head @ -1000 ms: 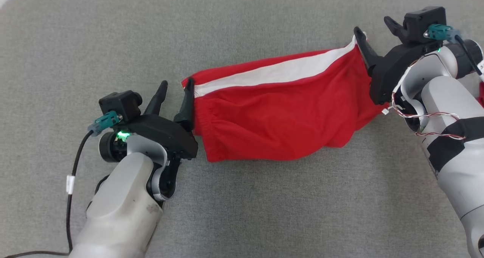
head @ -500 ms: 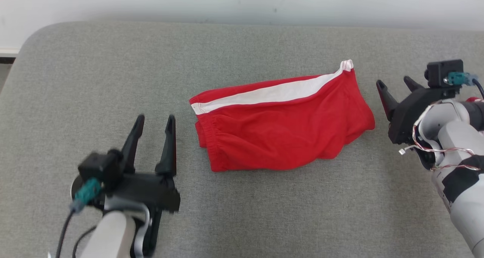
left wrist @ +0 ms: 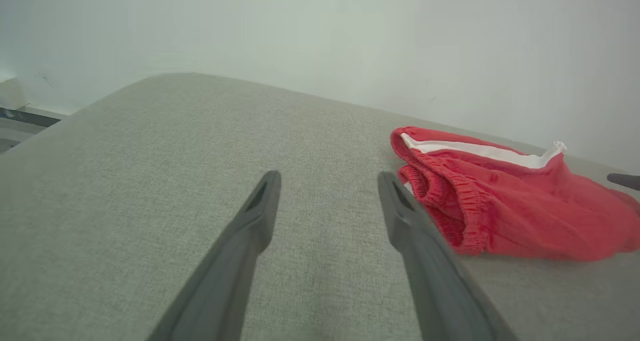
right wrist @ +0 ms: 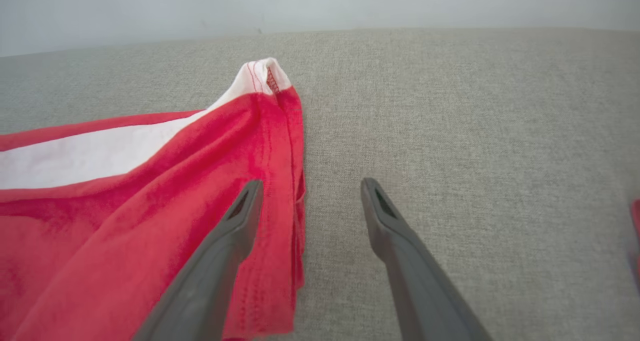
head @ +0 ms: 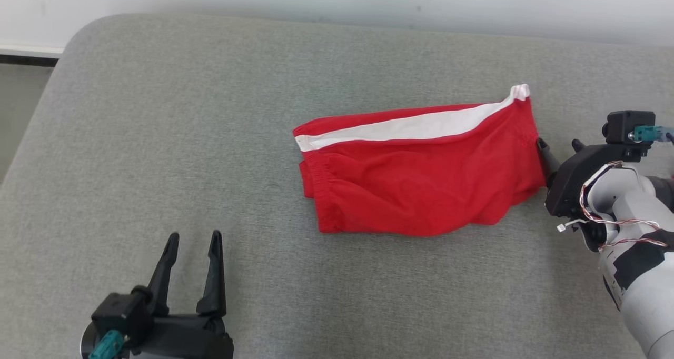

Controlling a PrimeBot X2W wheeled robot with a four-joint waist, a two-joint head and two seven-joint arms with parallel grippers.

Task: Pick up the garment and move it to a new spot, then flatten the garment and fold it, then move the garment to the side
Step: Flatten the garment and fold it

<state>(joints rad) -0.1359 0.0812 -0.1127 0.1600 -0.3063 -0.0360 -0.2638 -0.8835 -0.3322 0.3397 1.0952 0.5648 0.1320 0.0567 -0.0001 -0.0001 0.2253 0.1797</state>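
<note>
Two-handed work: soft, light, floppy garment (head: 421, 190), likely best pinched at far-left and far-right corners; left gripper (head: 194, 236) and right gripper (head: 558, 144) both spread wide, empty

a grey woven pad (head: 158, 138) with a rounded corner meets a pale wall (head: 337, 1), a dark strip (head: 26, 60) at its foot.

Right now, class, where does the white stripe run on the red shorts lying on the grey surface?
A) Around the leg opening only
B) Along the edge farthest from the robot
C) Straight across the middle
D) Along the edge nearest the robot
B: in the head view the white stripe follows the far edge of the red shorts, away from the robot.
</note>
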